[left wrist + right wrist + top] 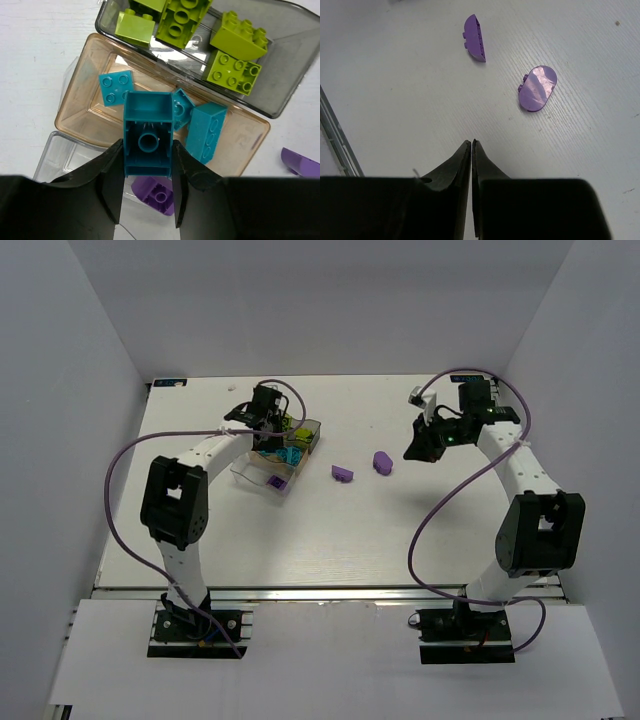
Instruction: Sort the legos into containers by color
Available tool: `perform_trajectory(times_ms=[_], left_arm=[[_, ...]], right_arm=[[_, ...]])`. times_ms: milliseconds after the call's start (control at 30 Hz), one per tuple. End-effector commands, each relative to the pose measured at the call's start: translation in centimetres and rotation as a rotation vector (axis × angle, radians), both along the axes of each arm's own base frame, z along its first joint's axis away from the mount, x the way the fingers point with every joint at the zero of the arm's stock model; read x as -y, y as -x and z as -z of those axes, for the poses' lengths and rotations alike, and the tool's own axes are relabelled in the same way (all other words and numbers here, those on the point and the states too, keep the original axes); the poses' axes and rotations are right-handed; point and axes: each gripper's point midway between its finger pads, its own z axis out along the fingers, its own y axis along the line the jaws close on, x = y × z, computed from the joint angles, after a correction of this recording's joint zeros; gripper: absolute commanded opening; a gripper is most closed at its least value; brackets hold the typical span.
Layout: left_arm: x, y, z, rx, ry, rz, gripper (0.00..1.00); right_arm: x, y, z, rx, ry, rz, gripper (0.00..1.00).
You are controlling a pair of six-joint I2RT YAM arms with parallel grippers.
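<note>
The desk carries three joined trays at about 10 o'clock from its middle. The grey tray holds the green bricks. The orange tray holds loose cyan bricks, and the clear tray holds one purple brick.

The left jaws pinch a cyan brick by its side walls, hollow side to the wrist camera, over the orange tray's 6 o'clock rim. The brick hangs close to the seam, so letting go here may tip it into the clear tray among the purple.

The right jaws are pressed together and empty above bare desk. An oval purple piece lies at their 1 o'clock and a purple piece on edge at 12 o'clock. Coming down closed, the jaws would shove a piece away rather than straddle it. The flat oval probably offers little to grip.
</note>
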Motion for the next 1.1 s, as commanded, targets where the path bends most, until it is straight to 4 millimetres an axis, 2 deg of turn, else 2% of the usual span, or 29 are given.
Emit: perform_trajectory(times_ms=[0,33,67,167,200,300,367,500,533,600,633,667,700,733,767,800,833,867,900,933,967,1000,1033,1067], left_arm=[[-0.9,-1.6,-1.3,0.055,-0.016,-0.026,0.19],[-0.9,-1.7,-1.3,0.056,-0.017,-0.029,0.25],[-1.0,-1.8,-1.2,0.053,-0.023,-0.035,0.42],[-0.9,-2.3,-1.8,0.074,-0.016,-0.044,0.57],[-1.0,-2.4,-2.3,0.083,-0.013,-0.05,0.64],[-1.1,-2.5,-3.4,0.106,-0.012,-0.059,0.73],[-1.1,-2.6,-4.6,0.124,-0.003,-0.06,0.76],[-0.9,-1.6,-7.2,0.173,0.071,-0.087,0.75],[-1.0,-0.7,-8.2,0.205,0.101,-0.093,0.72],[-0.9,0.5,-9.2,0.231,0.168,-0.112,0.62],[-1.3,1.9,-9.9,0.257,0.194,-0.12,0.5],[-1.5,2.6,-10.4,0.273,0.214,-0.128,0.46],[-1.6,3.5,-10.6,0.278,0.247,-0.144,0.45],[-1.9,4.5,-12.5,0.326,0.281,-0.148,0.49],[-2.3,5.8,-11.2,0.301,0.283,-0.159,0.53],[-2.6,6.5,-11.2,0.302,0.307,-0.18,0.59],[-2.8,7.3,-11.3,0.305,0.318,-0.188,0.65],[-3.2,8.7,-11.3,0.313,0.335,-0.194,0.72],[-3.3,9.4,-11.3,0.314,0.355,-0.205,0.73],[-3.4,10.0,-11.3,0.318,0.371,-0.205,0.74],[-3.6,10.8,-12.0,0.341,0.391,-0.205,0.75],[-3.8,11.5,-10.8,0.32,0.394,-0.214,0.76],[-3.9,12.0,-10.6,0.321,0.4,-0.214,0.76],[-4.0,12.4,-10.4,0.319,0.405,-0.22,0.77]], right_arm=[[-0.3,0.3,0.6,-0.023,0.012,-0.009,0.11],[-0.3,0.3,0.7,-0.022,0.016,-0.01,0.13],[-0.3,0.3,0.9,-0.026,0.026,-0.007,0.16],[-0.3,0.2,1.4,-0.031,0.05,-0.002,0.22],[-0.5,0.1,1.5,-0.03,0.057,-0.005,0.24],[-0.7,-0.3,2.0,-0.03,0.085,0.004,0.35],[-0.5,-0.8,2.5,-0.019,0.128,0.025,0.42],[-0.6,-3.1,3.3,0.035,0.239,0.122,0.5],[-0.1,-4.4,3.6,0.062,0.292,0.167,0.56],[-0.7,-5.1,4.0,0.064,0.323,0.199,0.66],[-0.6,-5.8,4.4,0.07,0.352,0.223,0.82],[-1.2,-5.8,4.7,0.068,0.361,0.215,0.89],[-1.5,-6.0,5.0,0.063,0.368,0.228,0.89],[-1.3,-6.4,5.4,0.068,0.397,0.248,0.89],[-2.0,-6.8,5.9,0.071,0.403,0.238,0.89],[-2.1,-7.2,6.2,0.071,0.414,0.25,0.89],[-1.7,-7.7,7.5,0.051,0.451,0.284,0.89],[-2.1,-8.5,7.2,0.063,0.458,0.298,0.89],[-2.0,-9.0,7.5,0.055,0.469,0.309,0.89],[-1.9,-9.3,8.8,0.017,0.486,0.319,0.89],[-2.0,-9.5,9.2,0.008,0.492,0.324,0.89],[-2.2,-10.2,8.9,0.013,0.488,0.328,0.89],[-2.4,-10.4,10.0,-0.008,0.499,0.32,0.89],[-2.5,-10.6,10.2,-0.014,0.499,0.32,0.89]])
